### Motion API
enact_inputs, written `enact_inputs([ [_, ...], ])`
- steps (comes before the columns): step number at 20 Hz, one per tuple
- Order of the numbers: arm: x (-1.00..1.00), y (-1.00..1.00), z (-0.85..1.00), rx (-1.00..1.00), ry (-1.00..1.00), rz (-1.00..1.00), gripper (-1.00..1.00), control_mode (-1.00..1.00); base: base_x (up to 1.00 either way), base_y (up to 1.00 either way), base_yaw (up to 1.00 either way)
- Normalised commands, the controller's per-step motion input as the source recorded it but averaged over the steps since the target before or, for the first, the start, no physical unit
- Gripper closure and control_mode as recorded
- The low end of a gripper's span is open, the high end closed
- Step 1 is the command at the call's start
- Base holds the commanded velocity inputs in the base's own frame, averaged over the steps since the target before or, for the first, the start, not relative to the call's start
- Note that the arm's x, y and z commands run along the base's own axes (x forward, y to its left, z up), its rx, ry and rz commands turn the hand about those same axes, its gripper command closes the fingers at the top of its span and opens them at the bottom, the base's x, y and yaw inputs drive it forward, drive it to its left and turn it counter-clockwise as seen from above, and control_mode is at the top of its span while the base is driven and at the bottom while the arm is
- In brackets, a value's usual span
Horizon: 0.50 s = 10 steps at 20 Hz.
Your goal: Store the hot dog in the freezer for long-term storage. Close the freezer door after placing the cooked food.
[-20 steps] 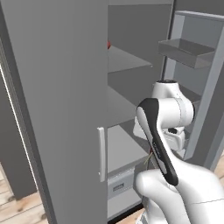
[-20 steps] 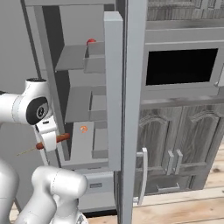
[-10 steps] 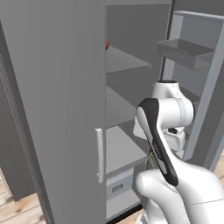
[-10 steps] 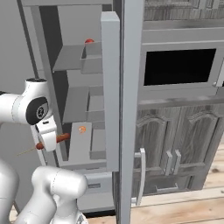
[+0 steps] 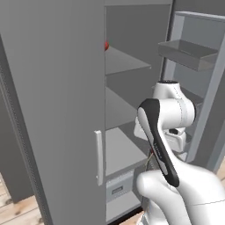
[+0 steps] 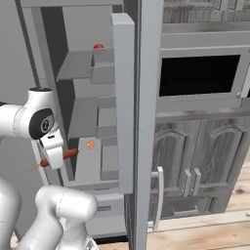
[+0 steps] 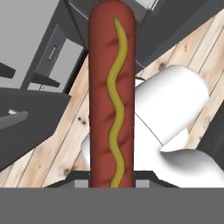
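My gripper is shut on the hot dog, a slim red-orange sausage held level at the arm's end, in front of the freezer's open compartment at about its lower shelf's height. In the hand view the hot dog stands lengthwise up the middle with a yellow mustard line on it, over wood floor. The freezer door stands open to the right, edge-on, with grey bins on its inner face. From the left, flat grey shelves show inside the freezer, with a door bin beside them.
A round red ball sits on the upper shelf, and a small orange item lies on the lower one. The other grey door with its pale handle stands close on the left. A black-windowed oven and cabinets are to the right.
The whole picture shifts slightly between frames, so the camera has moved a little. The arm and the held hot dog keep the same pose.
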Motion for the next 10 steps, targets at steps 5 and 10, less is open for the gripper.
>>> enact_inputs([
  [5,0.0,0.0,0.0,0.0,0.0,0.0,1.0,1.0,0.41,-0.08,0.0],
  [10,0.0,0.0,0.0,0.0,0.0,0.0,1.0,1.0,0.47,-0.03,0.0],
])
